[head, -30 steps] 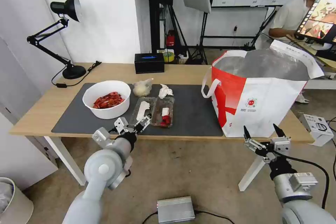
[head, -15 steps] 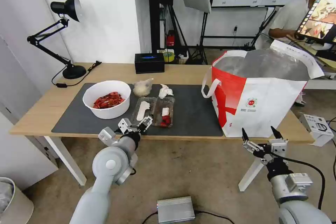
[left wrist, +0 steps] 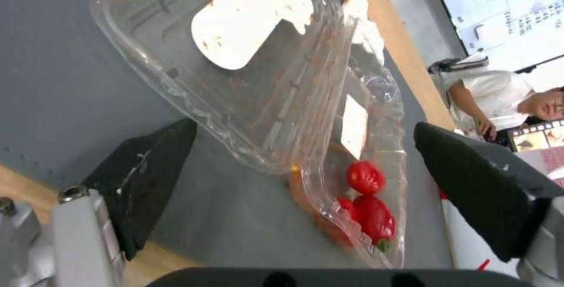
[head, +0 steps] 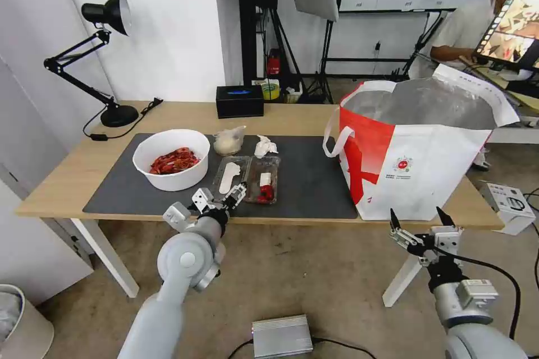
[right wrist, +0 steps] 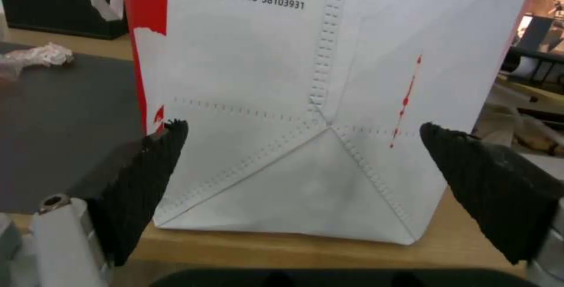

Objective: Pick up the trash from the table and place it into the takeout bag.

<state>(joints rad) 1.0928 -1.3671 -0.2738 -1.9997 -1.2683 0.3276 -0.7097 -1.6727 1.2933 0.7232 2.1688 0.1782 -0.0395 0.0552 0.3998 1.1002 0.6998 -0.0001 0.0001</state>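
Note:
On the table (head: 62, 179), the trash lies on a dark grey mat (head: 314, 185): a white bowl of red shells (head: 171, 158), a small clear bag (head: 228, 141), a crumpled tissue (head: 264, 146) and a clear clamshell tray (head: 247, 176) lying open. My left gripper (head: 220, 197) is open at the mat's front edge, just short of the tray. In the left wrist view the tray (left wrist: 276, 102) with its red scraps (left wrist: 367, 190) lies between the spread fingers of that gripper (left wrist: 304, 124). The takeout bag (head: 421, 146) stands open at the right. My right gripper (head: 418, 220) is held open in front of the table edge, facing the bag (right wrist: 294, 80).
A black desk lamp (head: 104, 56) stands at the back left and a black box (head: 240, 100) at the back middle. On the floor are a silver box (head: 282, 336), a white bin (head: 17, 320) and a small white carton (head: 510, 205).
My left arm has shifted slightly right and its gripper has edged closer to the tray. My right gripper has sunk a little. The trash has not moved.

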